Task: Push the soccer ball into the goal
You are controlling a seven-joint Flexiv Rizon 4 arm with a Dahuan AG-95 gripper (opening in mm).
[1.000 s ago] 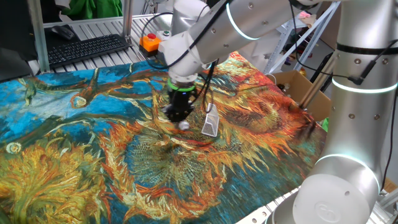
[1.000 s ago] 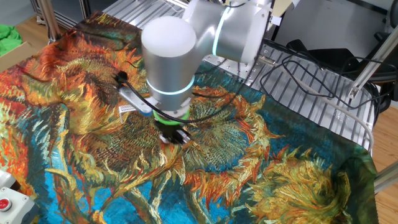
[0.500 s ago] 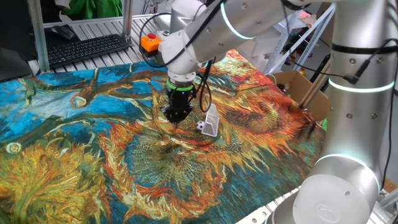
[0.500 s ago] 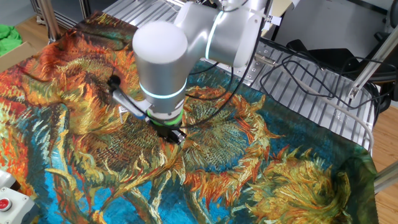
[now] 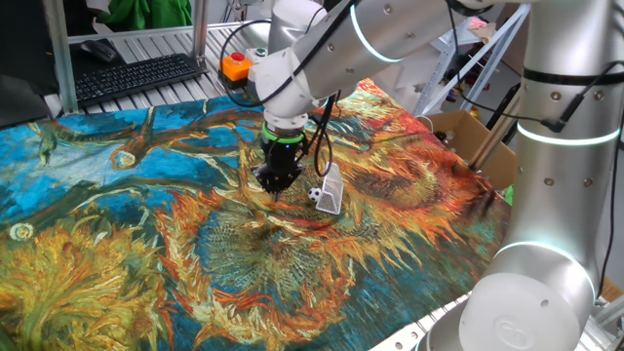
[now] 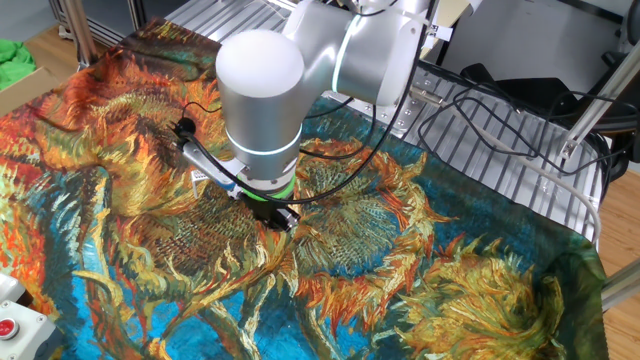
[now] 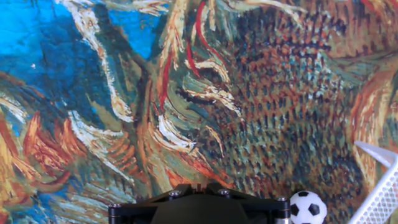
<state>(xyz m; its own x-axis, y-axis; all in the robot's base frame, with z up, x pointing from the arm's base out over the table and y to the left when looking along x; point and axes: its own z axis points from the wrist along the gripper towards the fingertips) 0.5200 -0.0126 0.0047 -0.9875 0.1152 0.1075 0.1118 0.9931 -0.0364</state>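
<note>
The soccer ball [image 5: 314, 194], tiny and white with black patches, rests on the painted sunflower cloth right at the mouth of the goal [image 5: 331, 189], a small white mesh frame. My gripper [image 5: 277, 185] stands with its tip down just left of the ball, a short gap away, jaws together and empty. In the hand view the ball [image 7: 308, 207] lies at the lower right next to the goal's mesh corner [image 7: 379, 194], with the gripper [image 7: 198, 186] at the bottom edge. In the other fixed view the gripper [image 6: 279, 217] hides the ball, and only a white bit of the goal [image 6: 200, 177] shows.
A keyboard [image 5: 136, 78] and an orange button [image 5: 234, 66] lie beyond the cloth's far edge. A cardboard box [image 5: 480, 146] stands at the right. Cables [image 6: 500, 130] run over the metal table beside the cloth. A red button [image 6: 6, 325] sits at the near corner.
The ball rolled right from under the gripper tip to the goal mouth and now lies still. The gripper stayed where it was.
</note>
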